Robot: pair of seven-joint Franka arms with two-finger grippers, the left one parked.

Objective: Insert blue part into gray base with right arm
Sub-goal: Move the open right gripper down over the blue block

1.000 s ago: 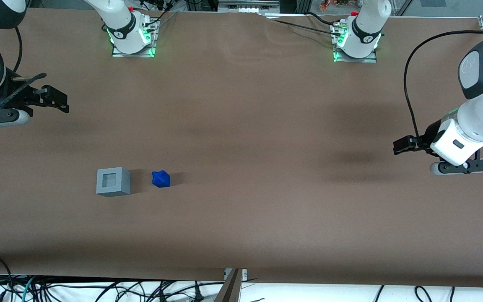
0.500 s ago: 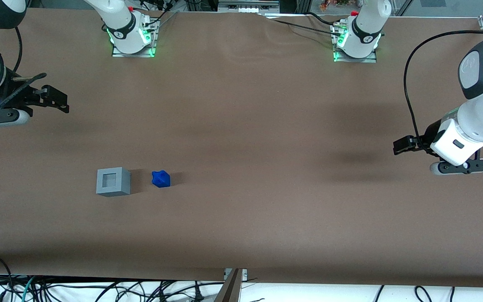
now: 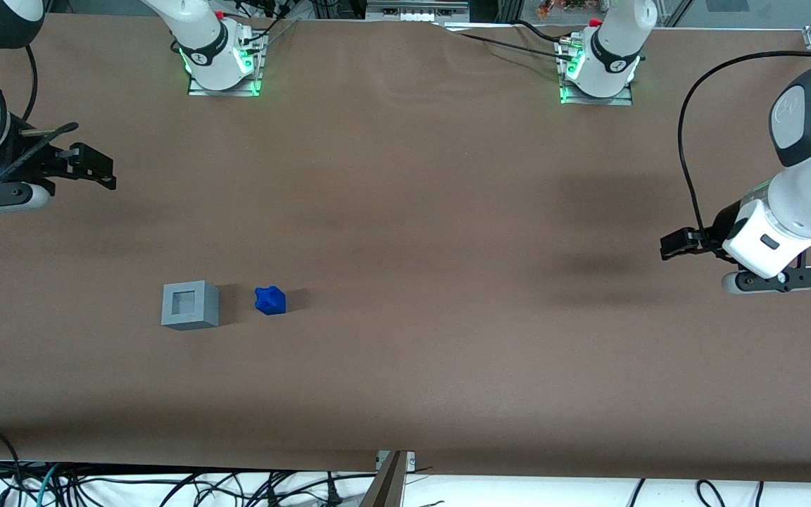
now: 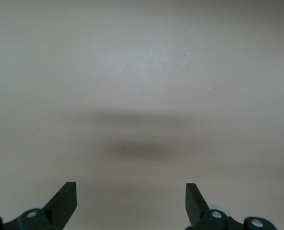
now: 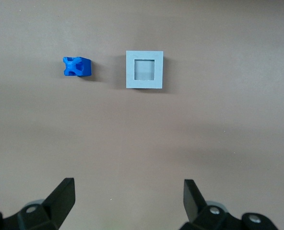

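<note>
Nothing done yet tbh: blue part (image 3: 269,301) sitting loose on the bench (image 3: 448,211) just beside the gray base (image 3: 190,305), gripper (image 3: 99,171) well apart from that base, fingers (image 5: 63,194) spread and empty.

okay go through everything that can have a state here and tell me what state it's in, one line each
blue part: lying loose on the table beside the gray base, apart from it, not gripped.
gray base: upright, recess facing up and empty.
gripper: open, holding nothing, well away from both parts at the working arm's end.
</note>
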